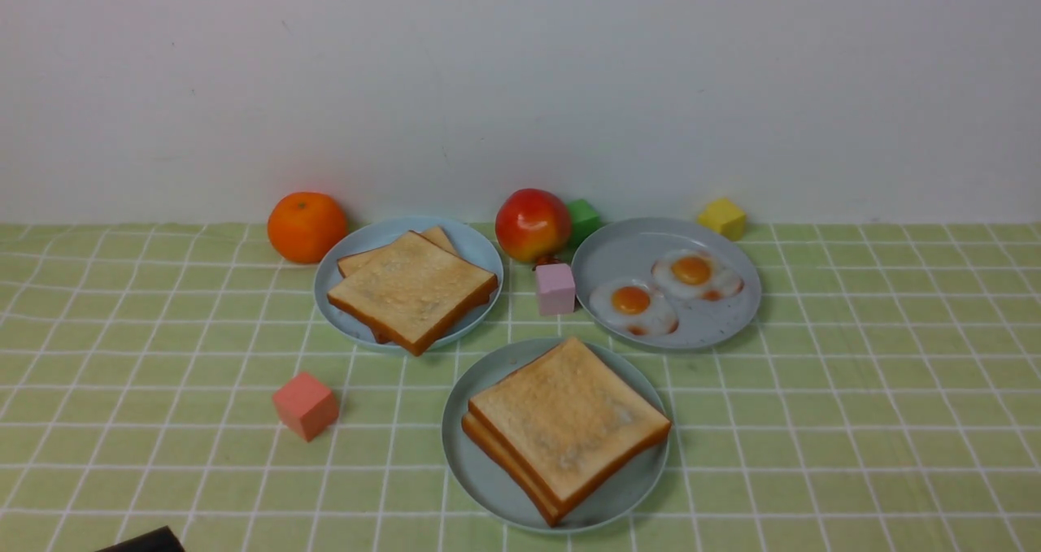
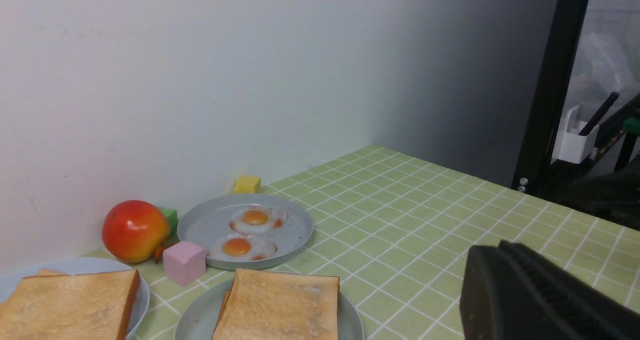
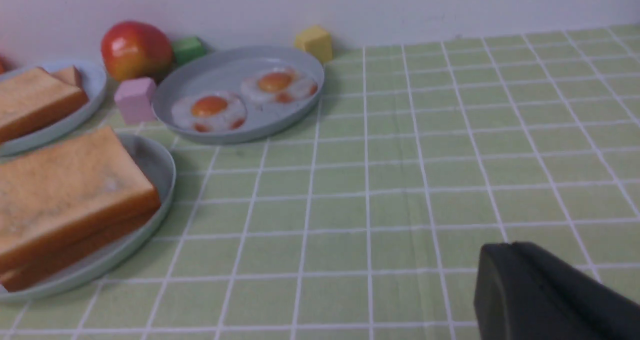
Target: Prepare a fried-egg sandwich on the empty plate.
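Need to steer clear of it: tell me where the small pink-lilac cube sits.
In the front view the small pink-lilac cube stands centre, on the green checked cloth between the two back plates, just in front of the red-yellow apple.

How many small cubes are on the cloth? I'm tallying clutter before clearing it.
4: salmon cube at front left, pink cube between the back plates, green cube behind the apple, yellow cube at the wall.

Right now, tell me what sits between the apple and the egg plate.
The front view shows a pink cube in the gap between the apple and the egg plate, with a green cube farther back.
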